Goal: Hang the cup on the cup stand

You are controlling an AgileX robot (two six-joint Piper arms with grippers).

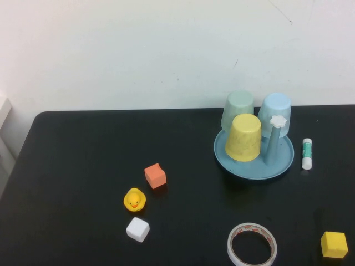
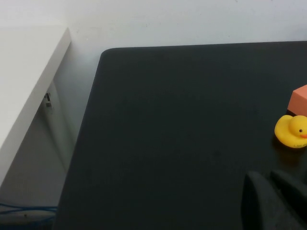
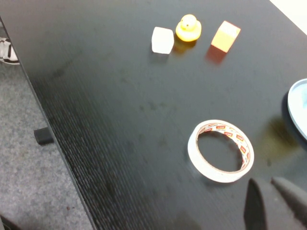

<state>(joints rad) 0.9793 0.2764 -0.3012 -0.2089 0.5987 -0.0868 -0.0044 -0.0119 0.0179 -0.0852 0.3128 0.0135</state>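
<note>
The light blue cup (image 1: 275, 113) sits upside down on the back right of the cup stand (image 1: 254, 167), a round blue tray. A yellow cup (image 1: 244, 137) and a pale green cup (image 1: 238, 110) are upside down on it too. One bare peg with a white flower cap (image 1: 277, 122) stands in front of the blue cup. Neither arm shows in the high view. My left gripper (image 2: 268, 181) is shut and empty over the table's left part, near the duck (image 2: 291, 130). My right gripper (image 3: 269, 186) is shut and empty high above the table. The stand's rim (image 3: 298, 108) shows in the right wrist view.
An orange cube (image 1: 155, 175), the yellow duck (image 1: 135, 199) and a white cube (image 1: 137, 229) lie left of centre. The tape roll (image 1: 252, 244) and a yellow cube (image 1: 334, 244) are at the front right. A glue stick (image 1: 307, 153) lies right of the stand. A white shelf (image 2: 24, 81) stands beside the table's left edge.
</note>
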